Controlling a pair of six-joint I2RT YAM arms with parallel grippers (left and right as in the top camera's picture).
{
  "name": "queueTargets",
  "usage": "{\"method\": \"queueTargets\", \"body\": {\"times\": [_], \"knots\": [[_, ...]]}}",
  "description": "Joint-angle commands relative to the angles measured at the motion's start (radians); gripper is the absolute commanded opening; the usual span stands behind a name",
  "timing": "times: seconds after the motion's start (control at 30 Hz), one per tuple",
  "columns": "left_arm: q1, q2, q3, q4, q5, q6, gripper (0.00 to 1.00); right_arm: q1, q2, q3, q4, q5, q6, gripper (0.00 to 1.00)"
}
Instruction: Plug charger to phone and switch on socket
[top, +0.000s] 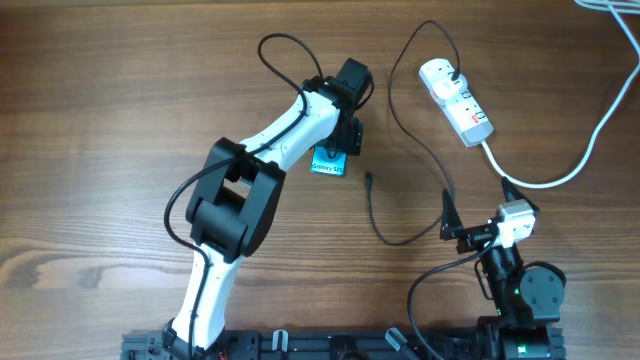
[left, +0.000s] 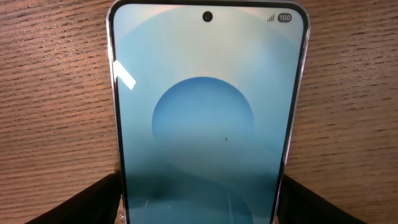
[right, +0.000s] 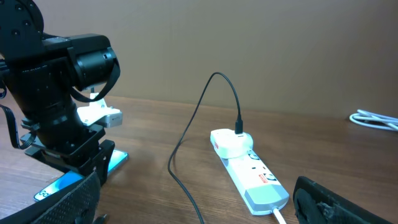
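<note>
The phone (top: 327, 166) lies flat on the wooden table with its cyan screen up; it fills the left wrist view (left: 205, 112). My left gripper (top: 345, 135) is over it, with its fingers (left: 200, 205) pressed against both long edges. The charger is a thin black cable (top: 410, 130) that runs from a white plug (top: 437, 72) in the socket (top: 462, 108). Its connector tip (top: 368, 179) lies loose on the table to the right of the phone. My right gripper (top: 447, 222) is wide open and empty (right: 199, 211), near the cable's loop. It faces the socket (right: 255, 177).
The socket's thick white cord (top: 590, 150) curves off to the right edge of the table. The left arm (top: 240, 190) stretches diagonally across the middle. The right wrist view shows the left gripper's body (right: 62, 106) above the phone (right: 111, 160).
</note>
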Motion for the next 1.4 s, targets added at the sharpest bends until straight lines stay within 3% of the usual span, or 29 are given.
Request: {"method": "queueTargets", "body": {"times": [0.0,0.83,1.37], "knots": [[0.0,0.052,-0.006,-0.008,0.045,-0.014,0.78,0.002,0.0,-0.001,0.005,0.005,0.008,1.0],[0.028,-0.039,-0.006,-0.042,0.049,-0.074,0.73,0.002,0.0,-0.001,0.005,0.005,0.007,1.0],[0.043,-0.13,-0.006,-0.072,0.071,-0.105,0.76,0.002,0.0,-0.001,0.005,0.005,0.008,1.0]]}}
